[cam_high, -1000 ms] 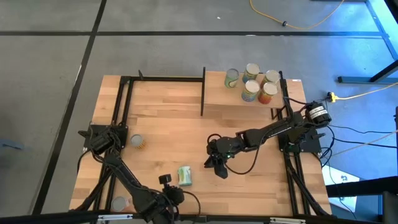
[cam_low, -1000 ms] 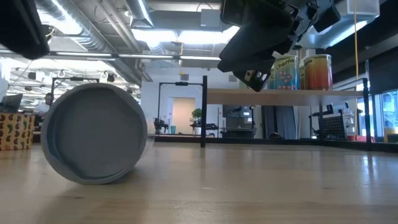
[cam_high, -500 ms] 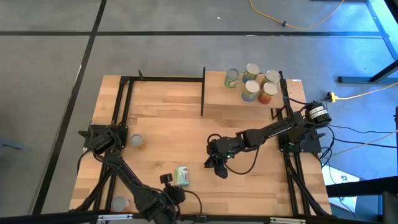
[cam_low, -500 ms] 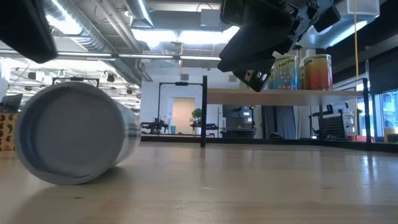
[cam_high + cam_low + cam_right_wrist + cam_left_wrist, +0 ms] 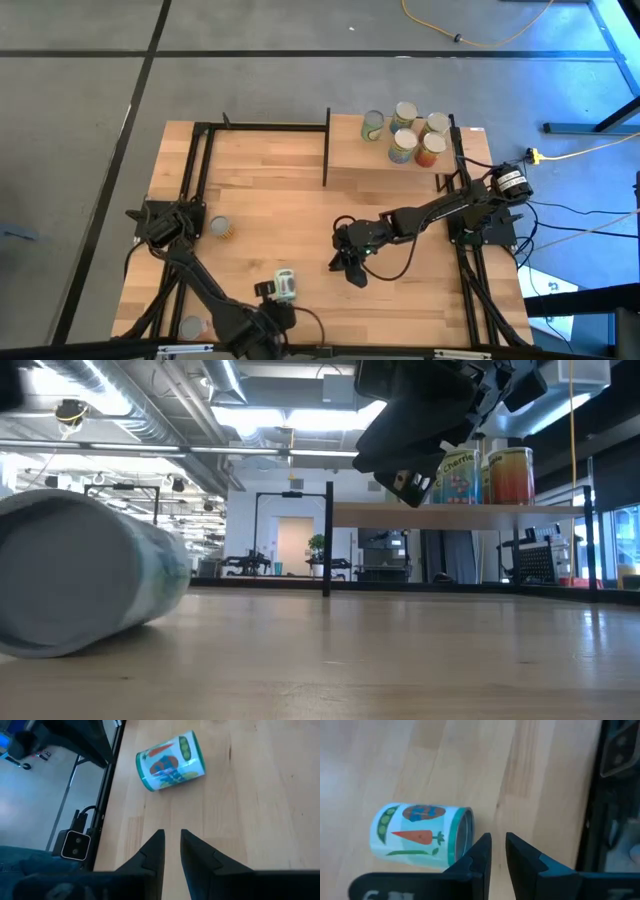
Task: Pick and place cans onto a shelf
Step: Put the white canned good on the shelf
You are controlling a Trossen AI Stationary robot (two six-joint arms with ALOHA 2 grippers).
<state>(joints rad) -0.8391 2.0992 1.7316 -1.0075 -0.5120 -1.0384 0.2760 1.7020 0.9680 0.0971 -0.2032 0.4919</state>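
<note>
A green-labelled can [image 5: 285,284] with a carrot and peas on it lies on its side on the tabletop near the front edge. It also shows in the low view [image 5: 80,575], the left wrist view [image 5: 420,836] and the right wrist view [image 5: 171,761]. My left gripper [image 5: 498,845] is nearly shut, low over the table, its tips right beside the can's lid end [image 5: 466,832]. My right gripper [image 5: 350,272] is nearly shut and empty, hovering to the can's right, well apart from it. The shelf [image 5: 390,155] at the far right carries several upright cans [image 5: 405,132]. My left gripper's fingertip [image 5: 482,845] stands right beside the lying can's lid end. I cannot tell whether it touches the can.
An orange can [image 5: 220,227] stands on the table at the left. Another can [image 5: 190,326] is at the front left corner. Black metal posts [image 5: 326,145] bound the shelf and the table's frame. Bare wood lies between the shelf and the lying can.
The green can has rolled along the table toward the left edge, up to my left gripper, and has turned a little, so its side now shows in the low view. Both grippers have stayed in place.
</note>
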